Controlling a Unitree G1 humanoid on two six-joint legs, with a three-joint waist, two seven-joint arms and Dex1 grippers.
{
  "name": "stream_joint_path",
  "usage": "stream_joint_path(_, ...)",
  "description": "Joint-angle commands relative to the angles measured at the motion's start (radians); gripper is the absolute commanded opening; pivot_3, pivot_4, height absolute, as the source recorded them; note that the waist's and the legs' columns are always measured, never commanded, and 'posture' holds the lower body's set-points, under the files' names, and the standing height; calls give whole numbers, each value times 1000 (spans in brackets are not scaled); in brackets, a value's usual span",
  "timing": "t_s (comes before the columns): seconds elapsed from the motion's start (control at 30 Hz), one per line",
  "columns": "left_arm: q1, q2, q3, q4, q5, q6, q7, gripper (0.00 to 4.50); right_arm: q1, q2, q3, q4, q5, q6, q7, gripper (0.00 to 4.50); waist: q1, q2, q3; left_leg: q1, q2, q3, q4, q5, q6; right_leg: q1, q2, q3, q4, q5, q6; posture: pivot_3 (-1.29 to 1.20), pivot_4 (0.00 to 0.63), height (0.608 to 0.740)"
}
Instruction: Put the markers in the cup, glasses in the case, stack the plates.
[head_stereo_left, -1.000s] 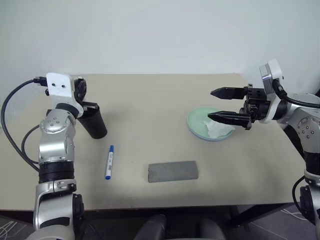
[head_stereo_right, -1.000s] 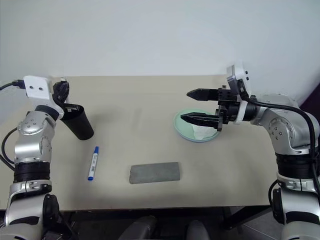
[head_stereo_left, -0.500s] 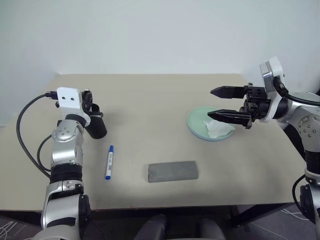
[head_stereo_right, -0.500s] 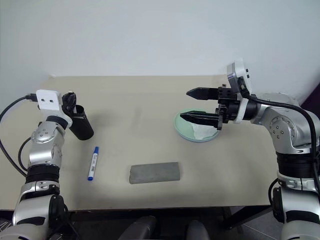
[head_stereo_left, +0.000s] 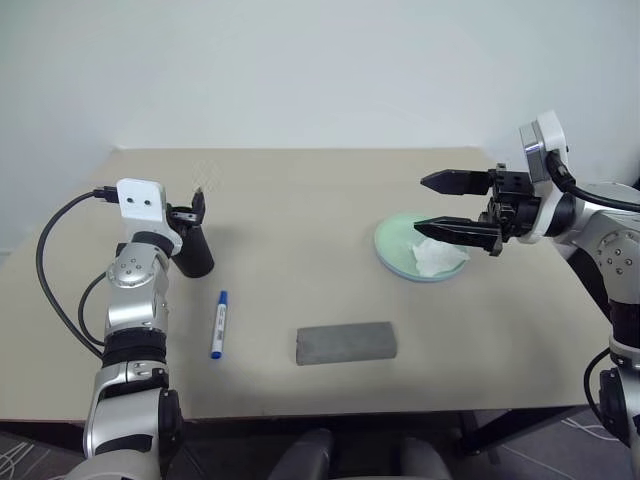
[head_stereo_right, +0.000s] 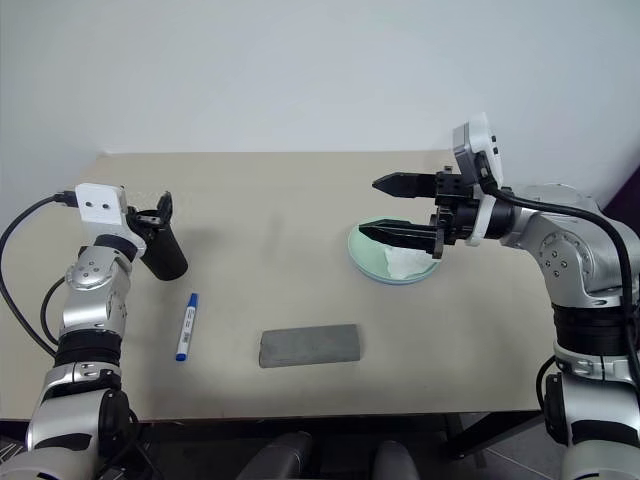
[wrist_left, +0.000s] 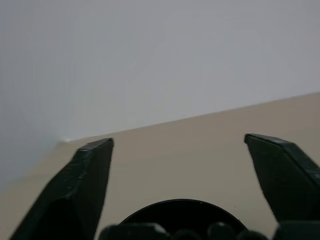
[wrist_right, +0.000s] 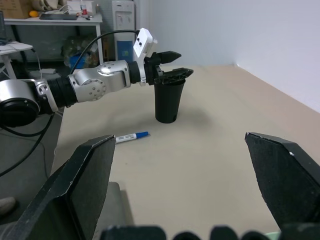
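Cup (head_stereo_left: 195, 252) stands upright at left of frame, left gripper (head_stereo_left: 196, 204) spread wide at its rim; right gripper (head_stereo_left: 443, 205) wide above plates (head_stereo_left: 392, 248)

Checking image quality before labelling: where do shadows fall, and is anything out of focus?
Left eye view: soft even light, faint shadow beside the matte black tapered cup. Right wrist view: the right gripper's black fingers loom blurred; cup and blue-capped white marker stay sharp.

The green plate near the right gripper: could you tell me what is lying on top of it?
A crumpled white tissue lies on the green plate. Anything beneath the tissue is hidden.
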Motion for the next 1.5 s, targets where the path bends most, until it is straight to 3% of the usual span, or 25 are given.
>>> stream_joint_path(0.03,-6,5,-16,-119,15,67,21,4492,-28,-2,-22,-18,6,-17,-7,4500,0,0,0,0,0,0,0,0,0,0,0,0,0,0,0,0,0,683)
stream_joint_path(0.1,11,5,-38,-227,21,187,30,4492,-27,-2,-19,-16,2,-19,-7,4500,0,0,0,0,0,0,0,0,0,0,0,0,0,0,0,0,0,683)
stream_joint_path(0.2,28,8,-92,-538,13,562,52,4492,-20,-4,-14,-18,-3,-21,-5,4500,0,-1,0,0,0,0,0,0,0,0,0,0,0,0,0,0,0,683)
stream_joint_path(0.3,-18,21,-128,-702,31,861,79,4492,-21,-2,-10,-16,-3,-21,-4,4500,-1,-2,0,0,0,0,0,0,0,0,0,-1,0,0,0,0,0,683)
stream_joint_path(0.53,-126,22,-229,-893,12,1375,72,4492,-28,7,4,-9,-7,-25,-2,4500,-3,-1,0,0,0,-1,0,0,0,0,1,0,0,-3,5,0,0,683)
stream_joint_path(0.7,-179,-31,-258,-884,14,1674,106,4492,-30,8,7,-4,-8,-28,0,4500,-7,-2,1,0,0,-1,0,0,0,0,1,-1,0,-3,5,0,0,683)
stream_joint_path(1.13,-50,-86,-214,-738,-53,1708,232,4492,-28,8,11,-6,-10,-26,-1,4500,-6,-2,1,0,0,-1,-1,0,0,0,0,0,0,-3,5,0,0,683)
stream_joint_path(1.5,7,-104,-168,-722,-270,1708,461,4492,-14,11,12,-14,-13,-29,-3,4500,-7,-2,1,0,0,-1,-1,0,0,0,0,0,0,-3,5,0,0,683)
